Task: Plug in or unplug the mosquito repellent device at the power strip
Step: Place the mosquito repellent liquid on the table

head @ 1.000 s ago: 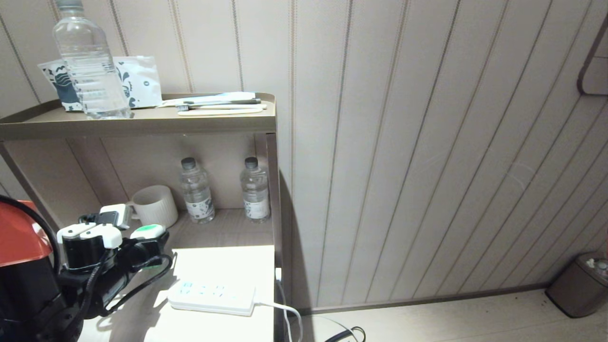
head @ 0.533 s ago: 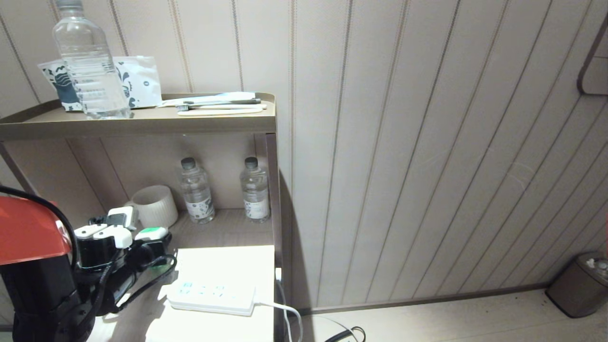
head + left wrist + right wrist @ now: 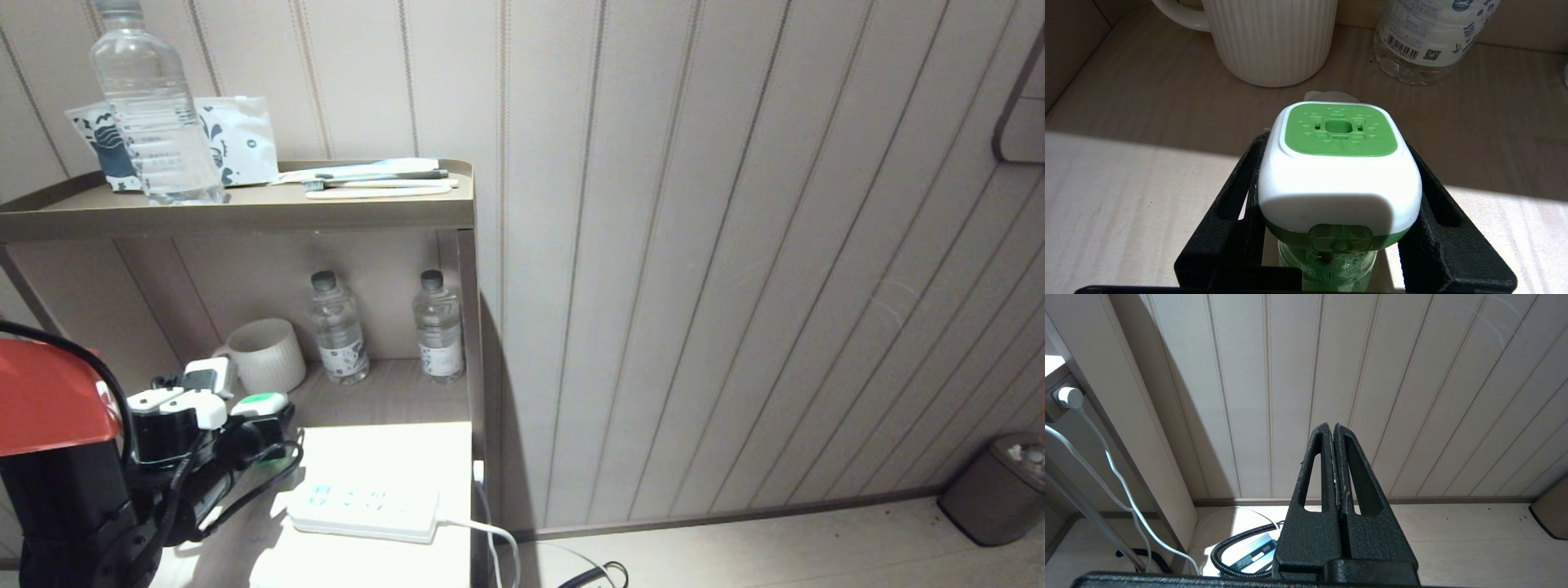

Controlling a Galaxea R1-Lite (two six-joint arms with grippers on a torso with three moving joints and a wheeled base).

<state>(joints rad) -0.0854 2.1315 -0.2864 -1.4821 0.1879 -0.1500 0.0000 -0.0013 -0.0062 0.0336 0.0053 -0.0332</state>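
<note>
Green and white plastic is showing between the black fingers [image 3: 1237, 192] of the left gripper [image 3: 1339, 196]: the mosquito repellent device [image 3: 1337, 171] is sitting clamped by its white head, green vented face upward, its translucent green bottle hanging below between the jaws; in the head view the device [image 3: 260, 403] is being held above the lower shelf [image 3: 392, 392] of the cabinet, toward that shelf's left side and apart from the power strip [image 3: 363, 508]; the strip is lying flat near the shelf's front right corner, sockets up, none of them occupied, its white cord [image 3: 490, 535] running off the right edge.

Behind the device a ribbed white mug [image 3: 1269, 36] is standing near the shelf's back left; two small water bottles [image 3: 339, 331] are standing along the back edge to the mug's right, the nearer one [image 3: 1429, 36] showing beside the mug in the left wrist view.

On the cabinet's top board [image 3: 245, 214] a larger clear bottle [image 3: 151, 106] is standing in front of a printed packet [image 3: 237, 139]; toothbrushes [image 3: 384, 181] are lying toward the right edge.

The right gripper [image 3: 1334, 428] is hanging off to the side facing the panelled wall [image 3: 1392, 375], fingers pressed together on nothing.
</note>
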